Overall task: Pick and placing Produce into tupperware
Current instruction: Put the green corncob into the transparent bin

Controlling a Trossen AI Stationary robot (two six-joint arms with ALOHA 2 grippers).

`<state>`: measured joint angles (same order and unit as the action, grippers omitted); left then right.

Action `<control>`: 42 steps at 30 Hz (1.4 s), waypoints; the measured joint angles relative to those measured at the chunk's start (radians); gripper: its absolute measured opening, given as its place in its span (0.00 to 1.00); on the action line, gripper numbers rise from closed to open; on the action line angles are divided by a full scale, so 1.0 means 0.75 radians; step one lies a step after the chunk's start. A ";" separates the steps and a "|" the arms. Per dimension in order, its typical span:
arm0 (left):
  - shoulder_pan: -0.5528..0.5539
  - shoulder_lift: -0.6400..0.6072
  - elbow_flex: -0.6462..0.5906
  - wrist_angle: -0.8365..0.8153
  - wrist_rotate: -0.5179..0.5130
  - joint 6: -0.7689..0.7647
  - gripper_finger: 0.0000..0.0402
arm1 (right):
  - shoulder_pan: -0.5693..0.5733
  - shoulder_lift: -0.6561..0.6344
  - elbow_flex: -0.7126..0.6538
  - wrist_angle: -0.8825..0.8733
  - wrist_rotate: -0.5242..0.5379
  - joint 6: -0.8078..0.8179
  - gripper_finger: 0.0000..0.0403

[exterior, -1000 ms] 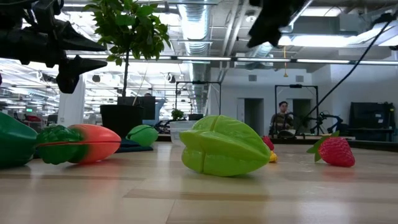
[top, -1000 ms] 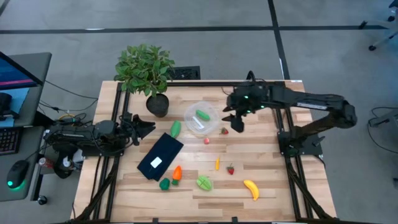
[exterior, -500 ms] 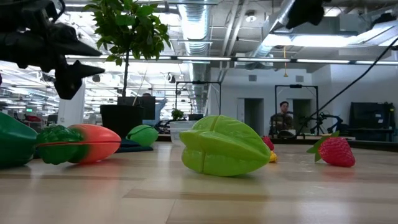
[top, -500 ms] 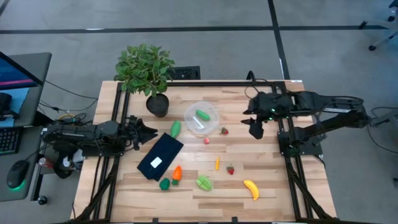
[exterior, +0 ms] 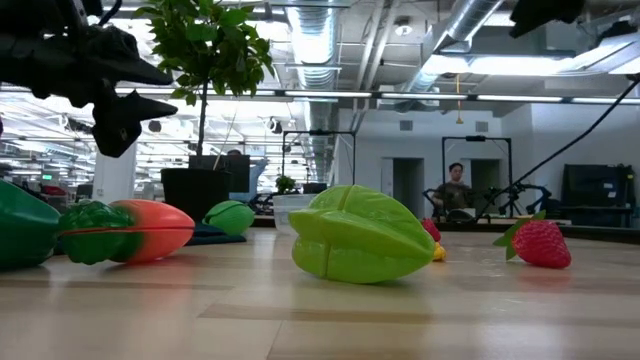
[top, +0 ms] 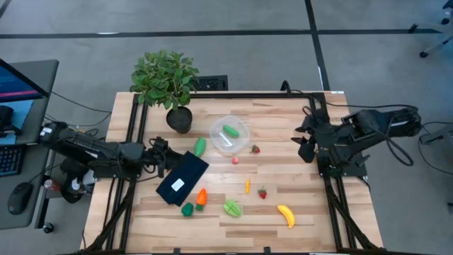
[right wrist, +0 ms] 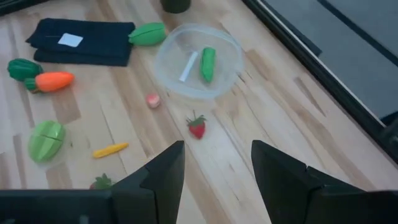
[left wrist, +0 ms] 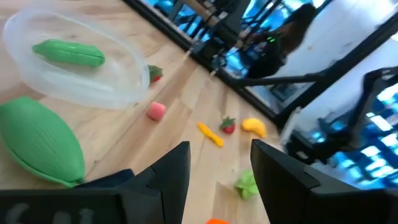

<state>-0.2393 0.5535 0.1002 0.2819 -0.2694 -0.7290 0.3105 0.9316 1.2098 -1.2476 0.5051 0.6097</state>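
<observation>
Wood tabletop (top: 283, 120) carries the tupperware (top: 229, 134) near the plant (top: 166, 79), one green piece (top: 231, 130) inside it, and a larger green pod (top: 200, 146) just beside it next to a dark mat (top: 182, 177). Strawberries (top: 255, 149), a pink bit (top: 235, 160), carrot (top: 202, 196), star fruit (top: 232, 207) and banana (top: 285, 214) lie loose on the wood. Left gripper (top: 167, 153) hangs at the mat's left edge, jaws apart and empty; right gripper (top: 306, 139) is at the right edge, well apart from the tupperware, jaws apart and empty
</observation>
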 joint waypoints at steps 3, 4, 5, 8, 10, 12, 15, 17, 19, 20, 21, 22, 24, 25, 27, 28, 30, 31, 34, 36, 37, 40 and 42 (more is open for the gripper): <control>-0.054 0.129 0.053 -0.004 -0.113 0.006 0.40 | 0.079 0.001 0.000 -0.081 0.076 0.104 0.44; -0.071 0.174 0.072 -0.008 -0.157 0.007 0.40 | 0.108 0.001 0.000 -0.111 0.100 0.142 0.44; -0.087 0.220 0.089 -0.008 -0.200 0.010 0.40 | 0.135 0.000 0.000 -0.141 0.120 0.179 0.44; -0.130 0.361 0.134 -0.014 -0.315 0.011 0.40 | 0.216 0.003 0.000 -0.215 0.180 0.280 0.44; -0.150 0.457 0.175 -0.038 -0.384 0.000 0.40 | 0.268 0.005 0.000 -0.253 0.221 0.342 0.44; -0.163 0.549 0.228 -0.093 -0.443 -0.021 0.40 | 0.318 0.004 0.000 -0.290 0.257 0.403 0.44; -0.166 0.678 0.327 -0.213 -0.521 -0.045 0.40 | 0.384 0.005 0.000 -0.346 0.304 0.493 0.44; -0.162 0.750 0.400 -0.301 -0.568 -0.049 0.40 | 0.421 0.004 0.000 -0.379 0.323 0.546 0.44; -0.152 0.823 0.476 -0.393 -0.599 -0.050 0.40 | 0.450 0.005 0.000 -0.409 0.344 0.591 0.44; -0.143 0.855 0.512 -0.437 -0.605 -0.051 0.40 | 0.463 0.005 0.000 -0.419 0.348 0.613 0.44; -0.135 0.885 0.547 -0.479 -0.607 -0.052 0.40 | 0.475 0.005 0.000 -0.430 0.351 0.630 0.44; -0.125 0.916 0.581 -0.523 -0.609 -0.056 0.40 | 0.483 0.004 0.000 -0.433 0.351 0.643 0.44; -0.101 0.970 0.636 -0.601 -0.611 -0.083 0.40 | 0.498 0.005 0.000 -0.432 0.356 0.654 0.44; -0.087 0.998 0.658 -0.635 -0.611 -0.111 0.40 | 0.504 0.005 0.000 -0.432 0.358 0.654 0.44; -0.052 1.049 0.689 -0.687 -0.604 -0.193 0.40 | 0.514 0.005 0.000 -0.432 0.375 0.659 0.44; -0.033 1.074 0.699 -0.702 -0.593 -0.237 0.40 | 0.519 0.005 0.000 -0.432 0.380 0.663 0.44; 0.006 1.116 0.710 -0.686 -0.542 -0.316 0.40 | 0.520 0.005 0.000 -0.431 0.381 0.664 0.44; 0.023 1.131 0.712 -0.667 -0.521 -0.346 0.40 | 0.520 0.005 0.000 -0.431 0.381 0.664 0.44; 0.068 1.168 0.728 -0.650 -0.399 -0.384 0.40 | 0.520 0.005 0.000 -0.432 0.381 0.664 0.44; 0.093 1.166 0.740 -0.659 -0.319 -0.409 0.40 | 0.520 0.005 0.000 -0.431 0.381 0.659 0.44; 0.100 1.166 0.746 -0.655 -0.308 -0.419 0.40 | 0.520 0.005 0.000 -0.431 0.381 0.658 0.44; 0.104 1.156 0.762 -0.663 -0.348 -0.423 0.40 | 0.520 0.005 0.000 -0.432 0.380 0.657 0.44; 0.104 1.154 0.784 -0.657 -0.373 -0.409 0.40 | 0.520 0.005 0.000 -0.431 0.380 0.657 0.44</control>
<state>-0.1616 1.4189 0.6882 -0.2111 -0.5490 -1.0359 0.7002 0.9356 1.2098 -1.5711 0.7900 1.1024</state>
